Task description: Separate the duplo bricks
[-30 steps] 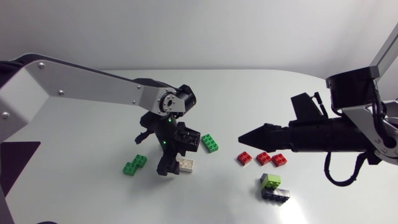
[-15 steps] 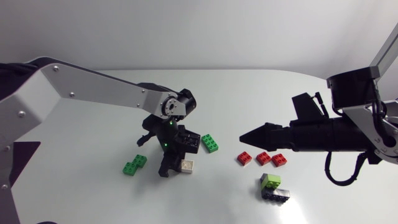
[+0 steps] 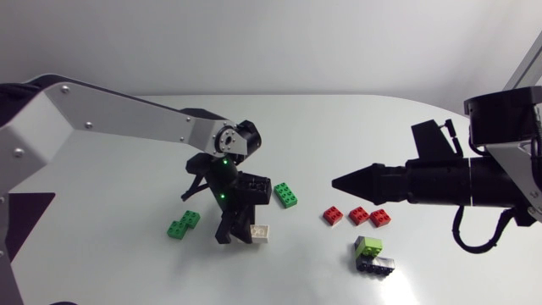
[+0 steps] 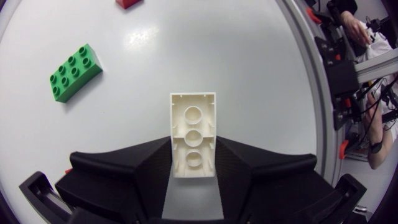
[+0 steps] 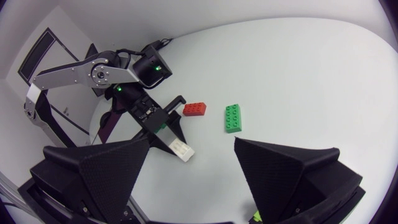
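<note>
Left gripper (image 3: pixel 240 232): pinching white brick (image 4: pixel 193 134), shifted slightly toward the robot.
Right gripper (image 5: pixel 191 142): spread, drawn back slightly.

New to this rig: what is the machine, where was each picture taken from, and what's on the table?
Two robot arms work at a table. One picture looks down from above; the others come from each arm's wrist camera. The left end effector, a two-fingered clamp, is shut on a white duplo brick. The right end effector is open and empty. Lying loose: one green brick, a green pair, four red bricks, and a lime brick atop a black brick.
</note>
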`<state>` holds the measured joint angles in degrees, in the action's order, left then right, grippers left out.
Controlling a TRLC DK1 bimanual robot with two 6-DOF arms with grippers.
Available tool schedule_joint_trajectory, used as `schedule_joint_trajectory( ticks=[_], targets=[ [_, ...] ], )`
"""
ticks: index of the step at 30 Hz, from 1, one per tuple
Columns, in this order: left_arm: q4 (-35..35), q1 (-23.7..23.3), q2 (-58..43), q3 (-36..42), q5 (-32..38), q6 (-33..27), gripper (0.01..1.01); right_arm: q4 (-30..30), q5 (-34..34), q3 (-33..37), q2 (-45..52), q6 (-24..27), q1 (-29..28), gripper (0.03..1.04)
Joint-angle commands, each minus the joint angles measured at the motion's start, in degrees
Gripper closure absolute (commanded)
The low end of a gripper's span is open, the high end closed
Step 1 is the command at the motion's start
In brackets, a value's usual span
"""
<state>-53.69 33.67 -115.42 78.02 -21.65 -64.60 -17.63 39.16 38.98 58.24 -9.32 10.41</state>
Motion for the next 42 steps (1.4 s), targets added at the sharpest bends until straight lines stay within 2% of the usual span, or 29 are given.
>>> schedule_joint_trajectory(
  ticks=[1,3,7,10,17,23,29,33,42],
  targets=[
    [-4.05,-0.62,3.88,2.14,-3.84,0.79,0.726,0.05,0.31,-1.45,-1.2,1.94,-0.57,0.08],
    [-6.43,-0.8,5.02,2.84,-6.48,0.79,0.726,-0.04,-1.01,-1.54,-1.55,3.26,-0.13,0.08],
    [-16.71,-1.77,5.46,7.76,-15.18,-1.93,0.726,-0.21,-1.19,-2.33,-2.95,6.25,0.92,0.08],
    [-21.02,-1.77,5.38,10.14,-18.08,-3.6,0.728,-0.57,-1.28,-2.95,-3.66,8.27,2.42,0.08],
    [-22.51,-0.62,4.32,11.81,-20.36,-4.4,0.728,-3.03,2.68,-1.98,-4.54,9.94,3.91,0.08],
    [-26.73,-0.01,0.89,18.31,-23.0,-4.84,0.728,-3.82,5.84,-1.36,-2.69,9.94,6.9,0.08],
    [-28.66,1.4,-1.39,22.44,-24.23,-4.57,0.728,-3.29,5.67,-1.28,-2.16,10.29,10.42,0.1],
    [-28.75,1.93,-1.74,22.97,-24.58,-4.22,0.728,-2.5,5.32,-0.75,-0.49,11.34,11.03,0.16],
    [-32.27,1.84,-2.01,24.9,-29.77,-5.01,0.728,-0.13,4.61,0.22,1.53,11.87,11.82,0.17]
  ],
)
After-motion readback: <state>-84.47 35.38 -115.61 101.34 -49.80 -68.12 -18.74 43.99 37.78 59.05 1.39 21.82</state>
